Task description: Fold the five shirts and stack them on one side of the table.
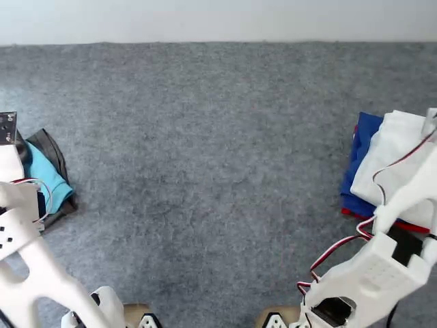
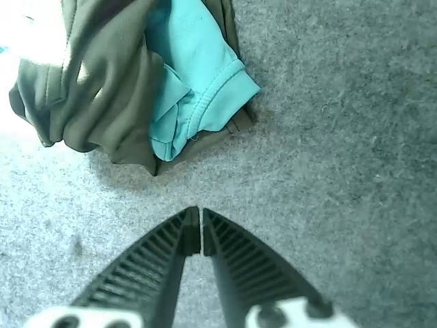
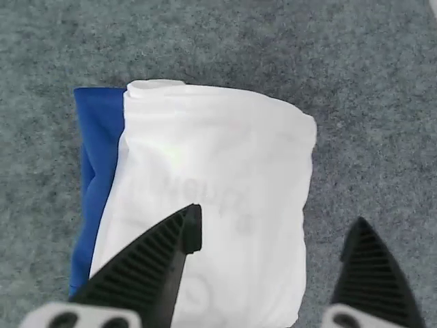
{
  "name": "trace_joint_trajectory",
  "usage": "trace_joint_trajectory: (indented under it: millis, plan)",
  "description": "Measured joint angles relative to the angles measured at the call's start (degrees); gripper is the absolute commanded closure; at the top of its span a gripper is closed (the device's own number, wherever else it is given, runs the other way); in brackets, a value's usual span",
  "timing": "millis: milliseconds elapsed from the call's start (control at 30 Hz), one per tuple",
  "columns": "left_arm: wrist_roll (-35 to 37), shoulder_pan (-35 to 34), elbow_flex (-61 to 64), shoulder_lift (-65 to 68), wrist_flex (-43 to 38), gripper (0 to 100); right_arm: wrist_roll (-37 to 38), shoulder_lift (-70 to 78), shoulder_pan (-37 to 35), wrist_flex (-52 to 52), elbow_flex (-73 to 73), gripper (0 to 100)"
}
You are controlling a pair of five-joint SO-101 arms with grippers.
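Note:
At the table's right edge lies a stack of folded shirts: a white shirt (image 1: 396, 160) on a blue shirt (image 1: 360, 157), with a red edge (image 1: 382, 220) under them. My right gripper (image 3: 273, 232) hangs open well above the white shirt (image 3: 225, 184), and the blue shirt (image 3: 95, 150) shows beside it. At the left edge a crumpled teal shirt (image 1: 48, 179) lies on a dark olive shirt (image 1: 51, 147). My left gripper (image 2: 202, 232) is shut and empty, a little short of the teal shirt (image 2: 198, 75) and olive shirt (image 2: 95, 89).
Grey carpet-like cloth (image 1: 205, 171) covers the whole table, with wide bare room between the two piles. A pale wall (image 1: 218, 20) runs along the far edge. Both arm bases (image 1: 205, 318) stand at the near edge.

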Motion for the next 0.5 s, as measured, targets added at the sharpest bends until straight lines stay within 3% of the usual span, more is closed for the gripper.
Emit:
trace_joint_trajectory:
  millis: [67,133,500]
  plan:
    - [0.0,0.0,0.0,0.0,0.0,98,0.0,1.5,-0.7,0.7,0.0,99.3]
    - [0.0,0.0,0.0,0.0,0.0,98,0.0,3.4,-1.5,2.1,0.0,95.4]
    - [0.0,-0.1,0.0,0.0,0.0,98,0.0,13.1,-3.9,17.2,0.0,99.0]
